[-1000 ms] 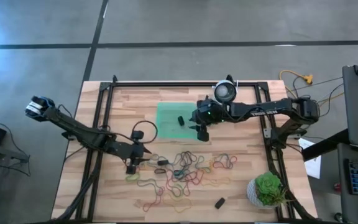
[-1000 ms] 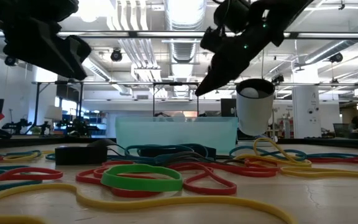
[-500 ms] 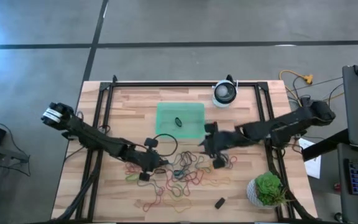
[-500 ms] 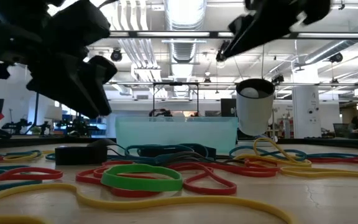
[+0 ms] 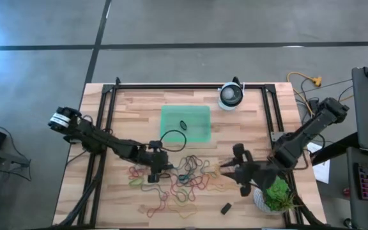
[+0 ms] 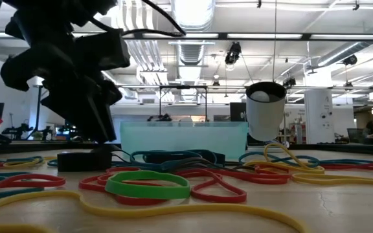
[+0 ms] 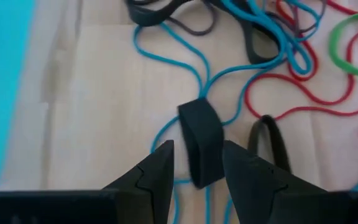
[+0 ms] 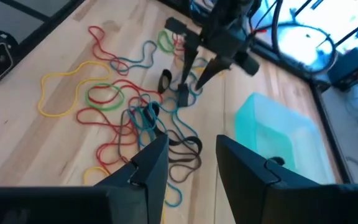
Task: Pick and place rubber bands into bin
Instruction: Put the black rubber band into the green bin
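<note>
Left gripper [image 7: 196, 163] open, jaws astride a thick black rubber band [image 7: 200, 140]. Shallow translucent green plastic bin [image 5: 185, 123] just beyond it holds one band; most thin coloured rubber bands [image 5: 193, 174] remain spread on the table around it. Right gripper [image 5: 230, 172] open, empty.

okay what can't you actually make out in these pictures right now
- Bin contents: low view's frosted wall hides them.
- Right end effector: outside low view.
- Left end effector tips: low view, dark arm covers them; whether they touch the thick black band is unclear.
- Small dark item: high view, too small.
</note>
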`<action>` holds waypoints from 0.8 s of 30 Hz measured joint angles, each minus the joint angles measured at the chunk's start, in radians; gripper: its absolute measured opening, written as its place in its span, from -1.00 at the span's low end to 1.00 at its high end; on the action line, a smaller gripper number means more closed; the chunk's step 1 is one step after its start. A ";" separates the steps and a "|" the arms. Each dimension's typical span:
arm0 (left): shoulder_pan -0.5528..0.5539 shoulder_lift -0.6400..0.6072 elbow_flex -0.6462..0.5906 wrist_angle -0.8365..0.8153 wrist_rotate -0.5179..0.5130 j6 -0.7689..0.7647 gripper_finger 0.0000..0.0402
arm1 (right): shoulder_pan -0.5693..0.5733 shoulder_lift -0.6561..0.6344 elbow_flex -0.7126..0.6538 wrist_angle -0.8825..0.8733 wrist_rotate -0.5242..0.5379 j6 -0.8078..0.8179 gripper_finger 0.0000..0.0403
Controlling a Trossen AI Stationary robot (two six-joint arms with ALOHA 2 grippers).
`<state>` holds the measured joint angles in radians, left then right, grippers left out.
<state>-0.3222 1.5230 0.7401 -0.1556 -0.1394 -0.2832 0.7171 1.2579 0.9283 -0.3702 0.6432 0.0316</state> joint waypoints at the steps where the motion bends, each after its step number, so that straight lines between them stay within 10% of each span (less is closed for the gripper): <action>1: 0.001 0.006 -0.002 0.011 0.013 0.000 -0.40 | 0.015 0.001 0.000 0.000 0.017 0.008 -0.36; 24: 0.020 0.042 0.006 0.015 0.073 0.029 -0.47 | 0.051 0.003 -0.031 -0.017 0.041 0.103 -0.44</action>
<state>-0.3020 1.5650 0.7464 -0.1405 -0.0662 -0.2546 0.7681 1.2613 0.8971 -0.3876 0.6847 0.1344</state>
